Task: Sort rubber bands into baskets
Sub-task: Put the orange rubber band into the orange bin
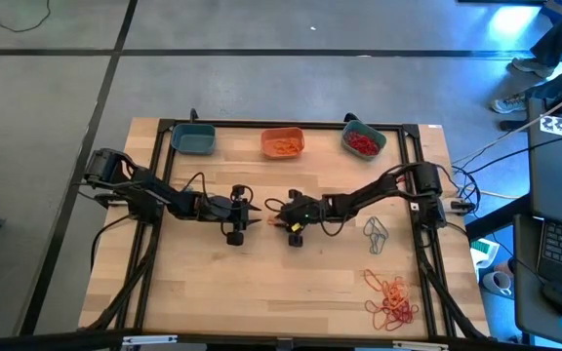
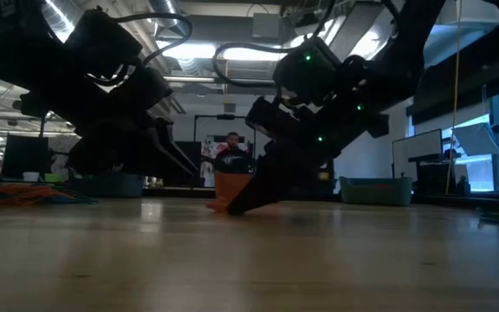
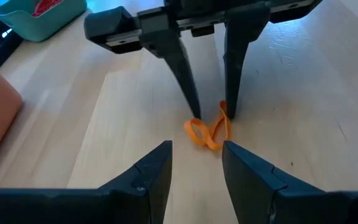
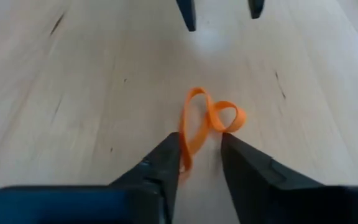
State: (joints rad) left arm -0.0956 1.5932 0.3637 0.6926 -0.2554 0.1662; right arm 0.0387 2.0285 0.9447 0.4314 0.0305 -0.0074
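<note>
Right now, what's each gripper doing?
Left gripper: open, empty.
Right gripper: fingers closing around the orange rubber band; grip cannot be told.

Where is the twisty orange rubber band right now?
The orange rubber band lies on the table's middle, between the right gripper fingertips, with the left gripper facing it just beyond.

table: pale blond wood with fine darker grain streaks
twisted rubber band: bright orange
loose pile of bands: orange and red mixed
small bunch of bands: grey-teal
left basket: teal-blue
middle basket: orange, with orange bands inside
right basket: teal, with red bands inside
left gripper: black fingers
right gripper: black fingers, dark blue housing behind them
arms: dark, almost black
frame around table: black
floor: grey with dark lines
</note>
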